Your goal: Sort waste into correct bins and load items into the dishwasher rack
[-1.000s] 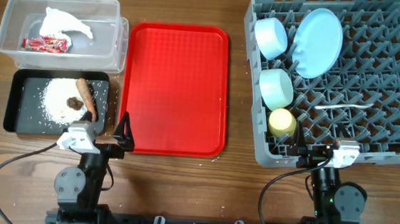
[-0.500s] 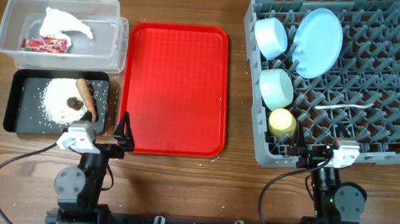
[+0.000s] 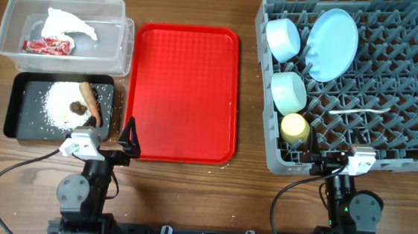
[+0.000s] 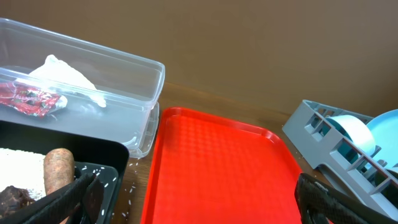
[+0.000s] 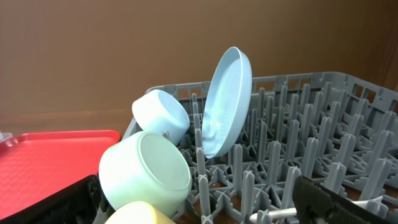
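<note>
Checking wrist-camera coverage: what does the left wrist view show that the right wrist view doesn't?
Only left wrist: the clear plastic tub holding a red snack wrapper and crumpled white tissue; the black tray with white grains and a brown stick. Only right wrist: a small yellow cup. Both: the flat red serving tray, the grey pegged plastic rack and pale blue dishes in it.

Bright, even light from above; shadows soft, short. Mild glare on clear tub (image 4: 147, 93). Wrist cams sharp, slight wide-angle bend.
</note>
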